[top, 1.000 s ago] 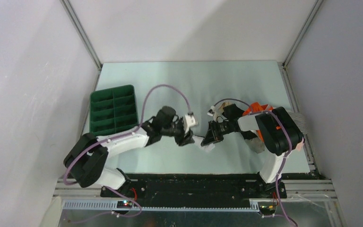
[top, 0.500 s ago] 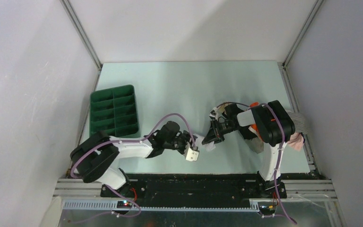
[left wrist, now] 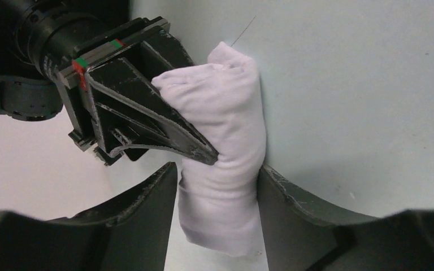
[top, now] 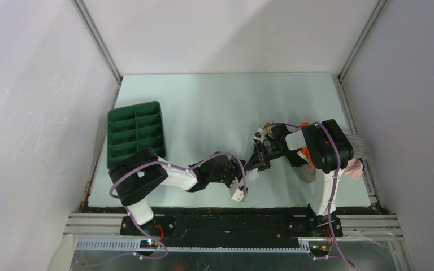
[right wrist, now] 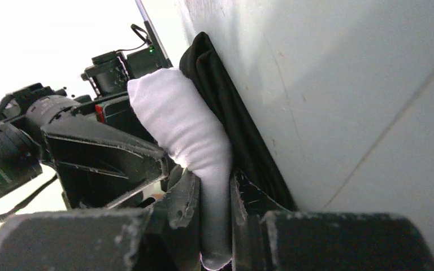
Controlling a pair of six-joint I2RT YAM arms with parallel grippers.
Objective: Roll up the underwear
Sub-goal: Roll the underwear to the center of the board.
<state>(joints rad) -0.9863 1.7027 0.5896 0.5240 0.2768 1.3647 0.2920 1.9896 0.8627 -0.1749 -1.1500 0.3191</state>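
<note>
From above, the pale green worktop (top: 203,107) carries a green tray (top: 136,134) at left. Both hands meet at lower centre on the rolled white underwear (top: 252,175). In the left wrist view, the left hand (left wrist: 217,212) straddles the roll's lower end, fingers spread either side, while in the right wrist view the right hand (right wrist: 213,197) pinches it tightly.

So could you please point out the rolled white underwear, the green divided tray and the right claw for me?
rolled white underwear (left wrist: 226,147): left wrist view, middle of the roll.
green divided tray (top: 134,134): top view, a centre divider.
right claw (right wrist: 215,197): right wrist view, between its fingertips, shut on the roll.
</note>
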